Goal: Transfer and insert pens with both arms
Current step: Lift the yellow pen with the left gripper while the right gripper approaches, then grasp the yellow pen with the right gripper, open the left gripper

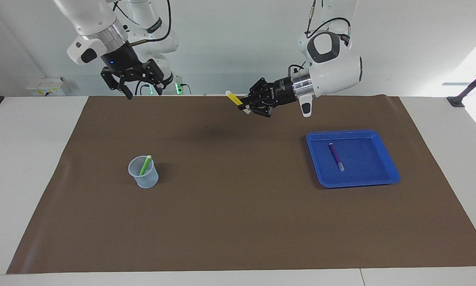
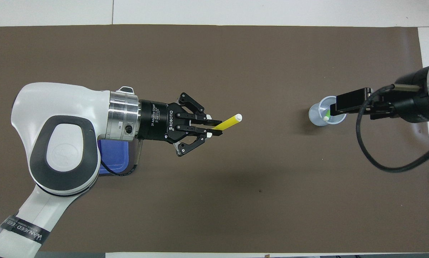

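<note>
Left black two-finger gripper (image 1: pixel 246 106) (image 2: pixel 214 128) clenched on slim yellow marker pen (image 1: pixel 234 99) (image 2: pixel 228 122), raised over brown mat (image 1: pixel 238 222) middle. Right black gripper (image 1: pixel 127 88) (image 2: pixel 343 104) raised over cup, fingers spread, holding nothing. Green pen (image 1: pixel 145 165) (image 2: pixel 327 114) leans in translucent plastic cup (image 1: pixel 143 174) (image 2: pixel 318 115) toward right arm's end. Purple pen (image 1: pixel 336 156) lies in blue square tray (image 1: pixel 385 174) near left arm's end.
</note>
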`<action>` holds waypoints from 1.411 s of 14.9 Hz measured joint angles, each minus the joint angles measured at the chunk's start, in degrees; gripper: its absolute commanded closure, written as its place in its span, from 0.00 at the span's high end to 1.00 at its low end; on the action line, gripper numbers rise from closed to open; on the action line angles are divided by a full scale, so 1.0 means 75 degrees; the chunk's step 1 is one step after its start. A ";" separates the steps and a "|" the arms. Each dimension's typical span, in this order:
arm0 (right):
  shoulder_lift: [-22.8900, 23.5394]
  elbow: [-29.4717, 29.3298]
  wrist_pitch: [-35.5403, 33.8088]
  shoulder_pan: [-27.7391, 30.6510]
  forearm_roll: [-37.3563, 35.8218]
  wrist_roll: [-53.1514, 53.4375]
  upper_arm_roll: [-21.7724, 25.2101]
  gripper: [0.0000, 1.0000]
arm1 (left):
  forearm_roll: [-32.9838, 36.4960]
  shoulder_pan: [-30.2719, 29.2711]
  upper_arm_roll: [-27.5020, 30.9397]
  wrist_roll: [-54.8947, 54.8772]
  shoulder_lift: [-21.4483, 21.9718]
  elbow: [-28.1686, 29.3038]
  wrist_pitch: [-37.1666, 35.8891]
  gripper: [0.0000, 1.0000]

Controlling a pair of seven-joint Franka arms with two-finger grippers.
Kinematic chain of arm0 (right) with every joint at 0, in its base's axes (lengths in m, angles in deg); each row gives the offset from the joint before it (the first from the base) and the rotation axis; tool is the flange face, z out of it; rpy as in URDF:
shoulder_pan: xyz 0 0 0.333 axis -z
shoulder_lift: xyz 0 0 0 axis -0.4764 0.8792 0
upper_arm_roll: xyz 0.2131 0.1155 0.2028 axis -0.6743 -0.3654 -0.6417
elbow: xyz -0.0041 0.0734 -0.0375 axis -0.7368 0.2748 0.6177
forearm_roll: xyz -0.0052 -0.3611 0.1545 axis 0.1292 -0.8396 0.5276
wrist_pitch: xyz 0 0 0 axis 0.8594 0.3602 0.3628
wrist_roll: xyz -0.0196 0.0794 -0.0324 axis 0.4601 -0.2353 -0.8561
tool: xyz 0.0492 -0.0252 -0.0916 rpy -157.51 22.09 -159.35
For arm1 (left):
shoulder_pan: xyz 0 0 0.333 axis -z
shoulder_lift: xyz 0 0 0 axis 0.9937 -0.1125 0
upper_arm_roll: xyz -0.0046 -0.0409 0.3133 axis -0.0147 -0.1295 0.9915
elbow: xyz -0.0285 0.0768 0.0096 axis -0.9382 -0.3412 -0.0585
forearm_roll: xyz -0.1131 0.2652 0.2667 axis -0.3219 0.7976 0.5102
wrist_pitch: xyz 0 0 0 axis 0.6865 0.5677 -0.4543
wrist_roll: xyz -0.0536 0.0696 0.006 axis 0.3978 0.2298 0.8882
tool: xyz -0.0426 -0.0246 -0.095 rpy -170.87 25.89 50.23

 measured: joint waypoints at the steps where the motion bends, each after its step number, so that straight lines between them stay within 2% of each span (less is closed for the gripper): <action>1: 0.0000 0.0004 0.0141 -0.0006 0.0165 0.0257 -0.0179 1.00 | -0.0011 0.0000 0.0003 -0.0016 0.0000 0.0000 0.0002 0.00; 5: 0.0013 0.0091 0.0812 -0.0038 0.0891 0.1211 -0.0935 1.00 | -0.0098 0.0036 0.0002 -0.0187 0.0003 0.0011 0.0003 0.00; 10: 0.0230 0.0179 0.1547 -0.0040 0.0968 0.1895 -0.1701 1.00 | -0.0210 0.0055 0.0006 -0.0252 0.0006 0.0022 0.0065 0.00; 15: 0.0581 0.0230 0.2172 -0.0039 0.0977 0.1947 -0.2049 0.95 | -0.0288 0.0126 0.0000 -0.0276 0.0016 0.0097 0.0319 0.00; 21: 0.0627 0.0232 0.2192 -0.0039 0.0978 0.1951 -0.2204 0.88 | -0.0401 0.0188 0.0003 -0.0280 0.0083 0.0194 0.0501 0.00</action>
